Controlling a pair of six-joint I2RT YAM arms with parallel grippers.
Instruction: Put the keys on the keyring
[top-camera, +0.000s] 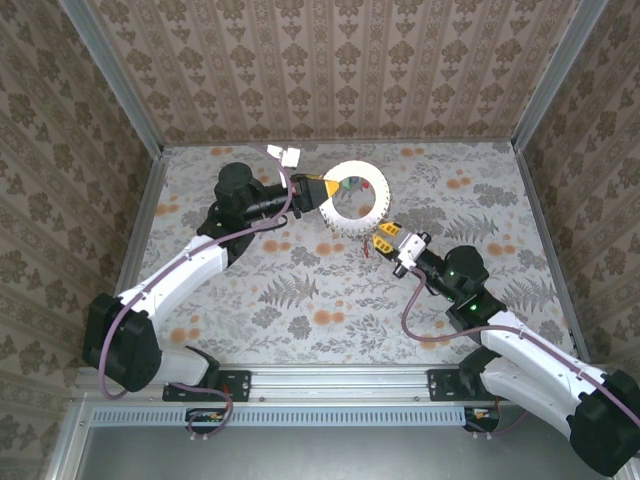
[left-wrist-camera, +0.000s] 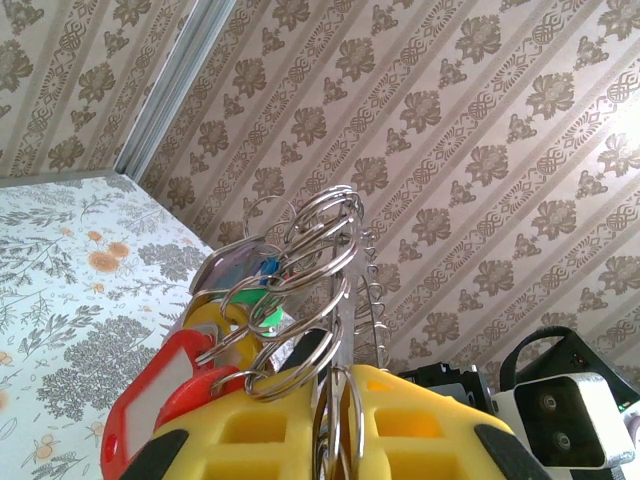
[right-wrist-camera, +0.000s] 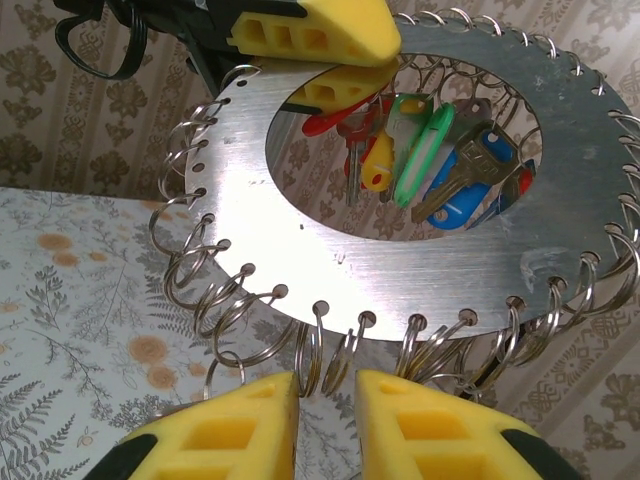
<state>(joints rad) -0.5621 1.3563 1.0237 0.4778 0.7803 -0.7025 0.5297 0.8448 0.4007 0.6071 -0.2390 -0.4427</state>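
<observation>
right gripper (right-wrist-camera: 327, 400): the two yellow fingers stand a narrow gap apart, just under the lower rim of the keyring (right-wrist-camera: 400, 280). a pair of split rings (right-wrist-camera: 318, 350) hangs down into that gap. whether the pads pinch a ring, or carry a key, cannot be told.

keyring: a flat metal annulus with split rings threaded through holes all around its edge. it is held off the table (right-wrist-camera: 80, 290). the keys (right-wrist-camera: 470, 180), with red, yellow, green and blue tags, hang on its far side and are seen through the central hole.

left gripper (right-wrist-camera: 335, 62): pressed together on the upper rim of the plate, one finger on each face.

procedure, as judged from this position:
1. the left grip serves as the fixed clamp; it should not shift.
2. isolate one split ring between the right pads. the neighbouring rings crowd close and may be caught as well.
3. work in line with the ring's own plane, so that its coil parts rather than twists.

arm pose, top view: the left arm runs forward from its base, elbow bent, wrist turned toward the ring's left side. the right arm reaches diagonally forward and left, wrist aimed at the ring's near right rim.
</observation>
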